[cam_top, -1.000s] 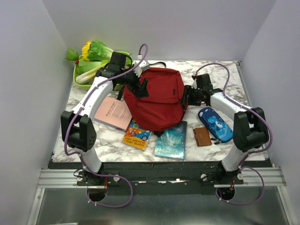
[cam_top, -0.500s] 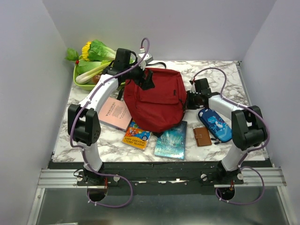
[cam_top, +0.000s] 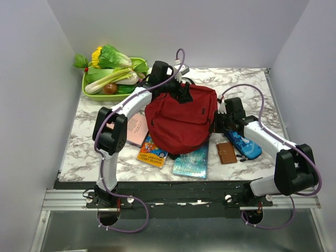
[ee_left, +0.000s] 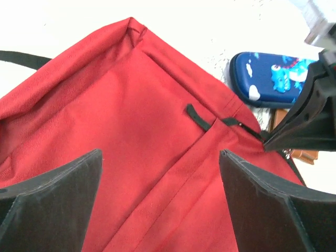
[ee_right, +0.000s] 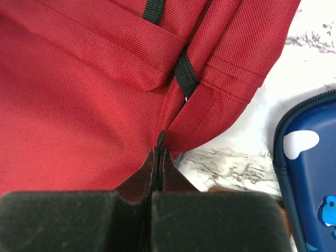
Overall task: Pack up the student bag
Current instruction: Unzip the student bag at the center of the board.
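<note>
The student bag (cam_top: 181, 118), dark red with black trim, lies in the middle of the table. My left gripper (cam_top: 185, 90) hangs open over its back top edge. In the left wrist view its two black fingers (ee_left: 58, 199) stand wide apart above the bag's red fabric (ee_left: 157, 121), holding nothing. My right gripper (cam_top: 216, 122) is at the bag's right side. In the right wrist view it is shut (ee_right: 159, 151) on a thin black zipper tab (ee_right: 160, 139) at a seam of the bag (ee_right: 79, 94).
A blue patterned pencil case (cam_top: 243, 142) and a brown wallet (cam_top: 227, 153) lie right of the bag. A pink book (cam_top: 136, 129), an orange book (cam_top: 152, 154) and a teal book (cam_top: 191, 158) lie at its left and front. A green tray of vegetables (cam_top: 112, 76) sits back left.
My right gripper has shut on the zipper tab. My left arm has swung right, from the bag's left side to above its top. The bag has shifted a little to the right.
</note>
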Robot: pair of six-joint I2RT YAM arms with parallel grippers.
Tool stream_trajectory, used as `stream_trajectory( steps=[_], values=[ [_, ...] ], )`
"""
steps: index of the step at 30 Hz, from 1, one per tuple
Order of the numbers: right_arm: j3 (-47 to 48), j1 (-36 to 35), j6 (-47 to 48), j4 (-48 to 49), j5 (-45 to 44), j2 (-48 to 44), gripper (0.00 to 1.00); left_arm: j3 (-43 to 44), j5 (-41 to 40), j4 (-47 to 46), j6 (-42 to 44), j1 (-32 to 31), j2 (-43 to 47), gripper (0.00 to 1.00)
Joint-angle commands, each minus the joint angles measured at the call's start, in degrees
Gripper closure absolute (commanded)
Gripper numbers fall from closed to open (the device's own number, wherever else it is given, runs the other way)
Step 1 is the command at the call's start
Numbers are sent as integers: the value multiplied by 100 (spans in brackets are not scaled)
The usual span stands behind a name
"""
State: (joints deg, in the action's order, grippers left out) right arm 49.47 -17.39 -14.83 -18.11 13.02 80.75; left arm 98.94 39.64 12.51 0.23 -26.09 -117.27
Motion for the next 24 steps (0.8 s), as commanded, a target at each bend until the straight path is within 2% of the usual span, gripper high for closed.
stream_trajectory(
  steps=[1, 4, 8, 10, 13, 24],
  values=[
    [-209, -37, 156, -290, 184, -7, 99, -50, 525, -881, -813, -107, -243, 1],
    [-341, -37, 165, -246, 210, -50, 99, -58, 956, -970, -1051, -230, -419, 1],
    [-377, -45, 182, -132, 263, -42, 99, -155, 985, -1005, -1165, -423, -568, 1],
    [-386, -54, 191, -88, 315, -24, 99, -155, 879, -1023, -1209, -520, -665, 1],
    [-447, -63, 147, 53, 403, -33, 99, -77, 704, -1137, -1297, -651, -770, 8],
    [-658, -151, -2, 387, 755, -130, 99, 56, -140, -1128, -1263, -916, -1184, 21]
  ],
)
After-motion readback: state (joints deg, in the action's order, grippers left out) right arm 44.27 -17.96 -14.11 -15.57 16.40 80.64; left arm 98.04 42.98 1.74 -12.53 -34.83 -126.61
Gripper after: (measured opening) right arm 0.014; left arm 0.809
